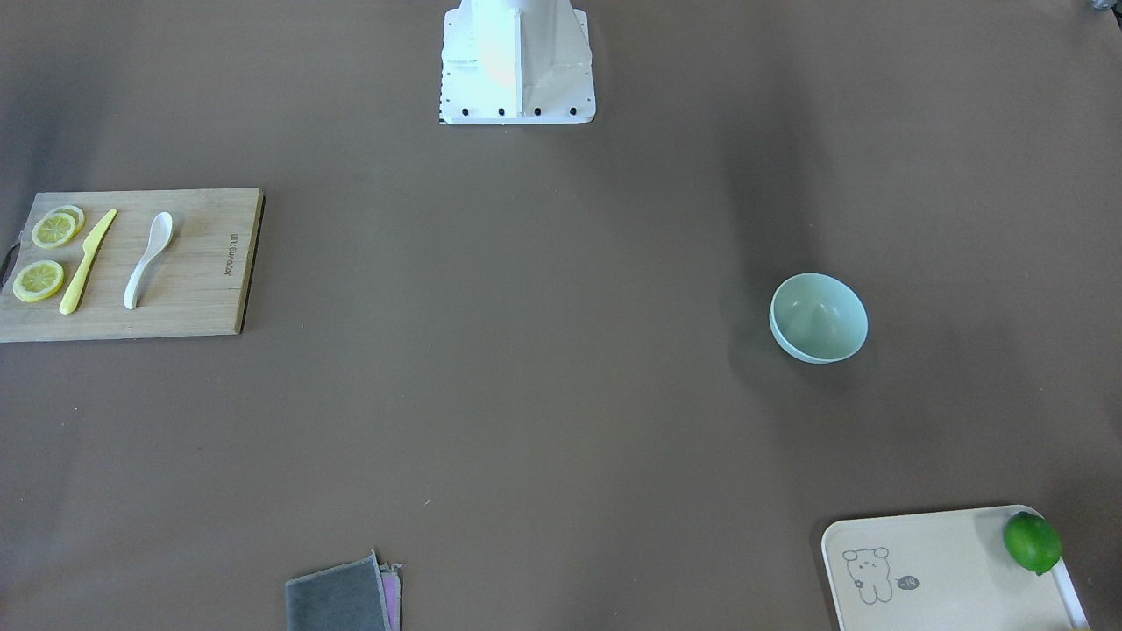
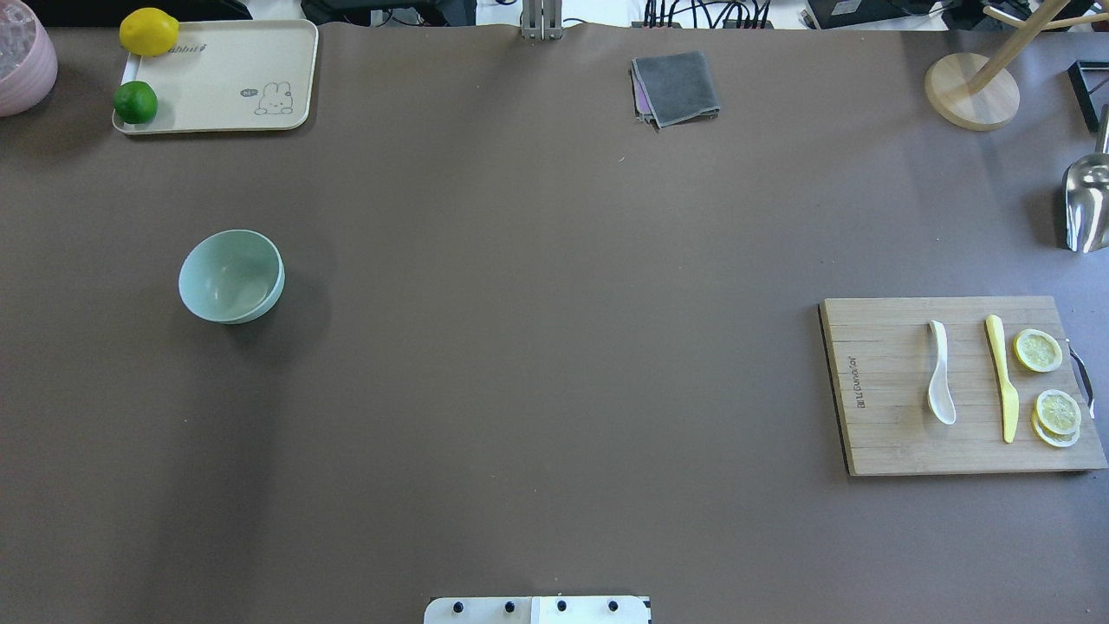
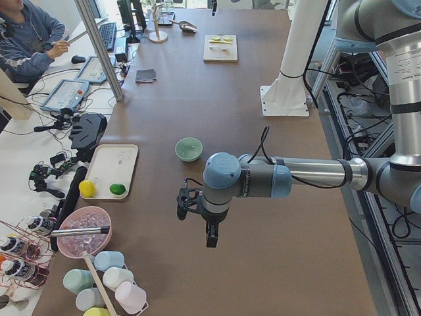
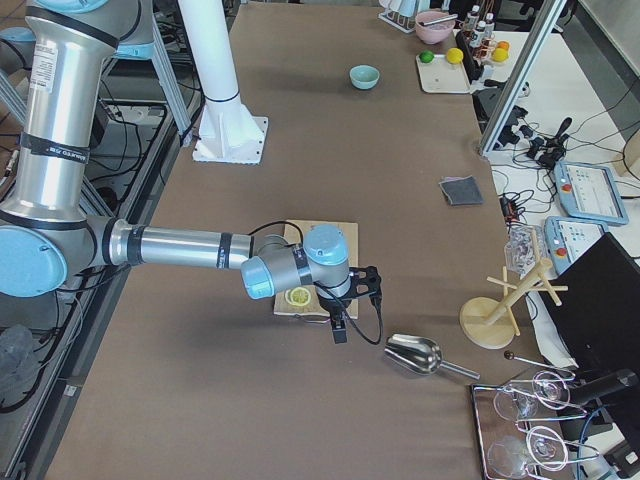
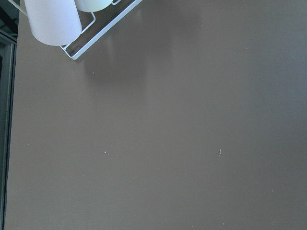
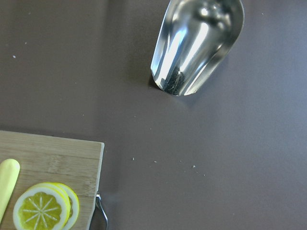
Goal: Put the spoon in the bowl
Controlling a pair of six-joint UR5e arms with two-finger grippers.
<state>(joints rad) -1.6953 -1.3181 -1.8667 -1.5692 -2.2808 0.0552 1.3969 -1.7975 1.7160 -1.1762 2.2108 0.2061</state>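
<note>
Nearest the right-end camera is the right hand (image 4: pixel 338 330), hung just beyond the outer end of the cutting board (image 2: pixel 884 433). I cannot tell whether its fingers are apart or together, because no view shows them plainly. The same holds for the left hand (image 3: pixel 210 237), which hangs over bare surface (image 2: pixel 554 347) with white cups (image 5: pixel 52 19) at the edge of its wrist view.

**Task items.** The spoon (image 2: pixel 941 381) lies flat on the board, inboard of the right hand, past the lemon slices (image 2: pixel 1038 350) and the yellow knife (image 2: pixel 1002 381). The bowl (image 2: pixel 230 276) stands upright well beyond it, far across the surface on the left hand's side. Nothing is in it.

**Hazards (my judgement).**
- Knife and spoon lie parallel and near each other, so a descent slightly short of the spoon could pinch the knife or nudge both.
- The spoon sits low against the wood, so closing too high would miss it and closing too low would jam the fingertips on the board.
- The carry is long, so a loose pinch on the curved handle could let the spoon swing or drop.
- The bowl looks light, so a release onto its rim could tip or slide it.

**Edges and room.** A steel scoop (image 6: pixel 196 45) lies just outboard of the right hand, beyond the board's end, so I would keep motion inboard. Between board and bowl, the surface offers a broad open lane for the transfer.
</note>
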